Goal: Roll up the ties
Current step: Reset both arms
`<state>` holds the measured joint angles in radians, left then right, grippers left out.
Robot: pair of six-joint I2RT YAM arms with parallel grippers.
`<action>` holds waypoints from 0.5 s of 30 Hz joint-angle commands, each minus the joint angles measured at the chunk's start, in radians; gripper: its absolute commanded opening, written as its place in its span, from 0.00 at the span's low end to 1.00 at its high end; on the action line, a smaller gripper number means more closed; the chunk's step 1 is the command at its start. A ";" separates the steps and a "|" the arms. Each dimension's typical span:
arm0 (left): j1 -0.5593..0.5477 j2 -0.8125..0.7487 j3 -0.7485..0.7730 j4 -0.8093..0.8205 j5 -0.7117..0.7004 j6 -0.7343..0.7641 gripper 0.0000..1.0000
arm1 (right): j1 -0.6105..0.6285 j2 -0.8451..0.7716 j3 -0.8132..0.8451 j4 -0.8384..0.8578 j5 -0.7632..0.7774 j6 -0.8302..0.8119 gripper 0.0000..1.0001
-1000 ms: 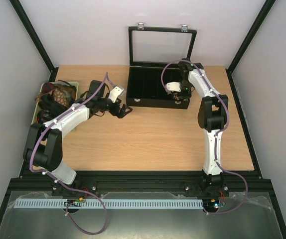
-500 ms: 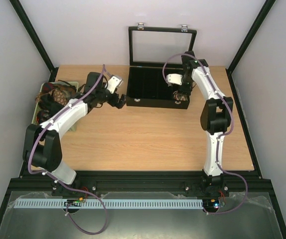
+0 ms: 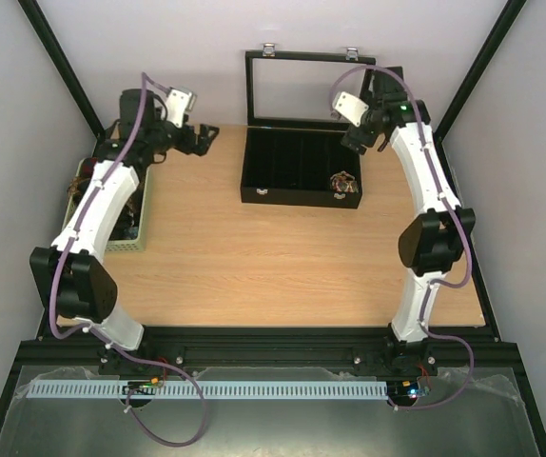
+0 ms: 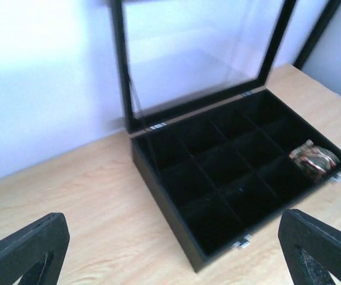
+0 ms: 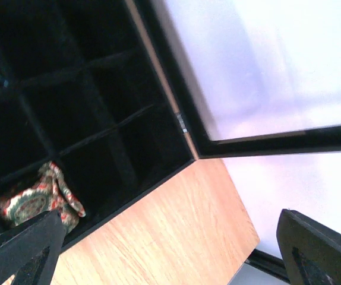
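Observation:
One rolled tie [image 3: 345,181], tan with red floral print, lies in the front right compartment of the black case [image 3: 292,196]. It also shows in the left wrist view [image 4: 313,159] and the right wrist view [image 5: 34,202]. More ties [image 3: 81,181] lie bunched in the basket [image 3: 130,240] at the left, largely hidden by the left arm. My left gripper [image 3: 193,139] hangs open in the air left of the case, holding nothing [image 4: 173,261]. My right gripper [image 3: 368,129] is open and raised above the case's back right corner, holding nothing [image 5: 170,261].
The case's glass lid [image 3: 309,90] stands upright at the back. The pale green basket sits against the left edge of the wooden table [image 3: 282,257]. Black frame posts rise at both back corners.
The right gripper opened, left the rolled tie in the case and rose toward the back. The left arm swung up and back to the left, away from the case front.

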<state>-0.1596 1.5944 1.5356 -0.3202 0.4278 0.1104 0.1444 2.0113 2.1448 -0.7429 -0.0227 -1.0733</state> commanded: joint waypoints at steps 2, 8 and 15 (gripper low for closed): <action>0.048 0.054 0.145 -0.141 -0.101 -0.024 0.99 | -0.050 -0.116 0.010 0.086 -0.082 0.347 0.99; 0.066 0.160 0.335 -0.333 -0.169 0.043 0.99 | -0.132 -0.202 -0.034 0.065 -0.141 0.655 0.99; 0.081 0.146 0.253 -0.344 -0.174 0.011 0.99 | -0.220 -0.367 -0.327 0.078 -0.311 0.839 0.99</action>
<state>-0.0883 1.7504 1.8362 -0.6018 0.2932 0.1490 -0.0521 1.7302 1.9804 -0.6636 -0.2295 -0.4107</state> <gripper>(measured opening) 0.993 0.986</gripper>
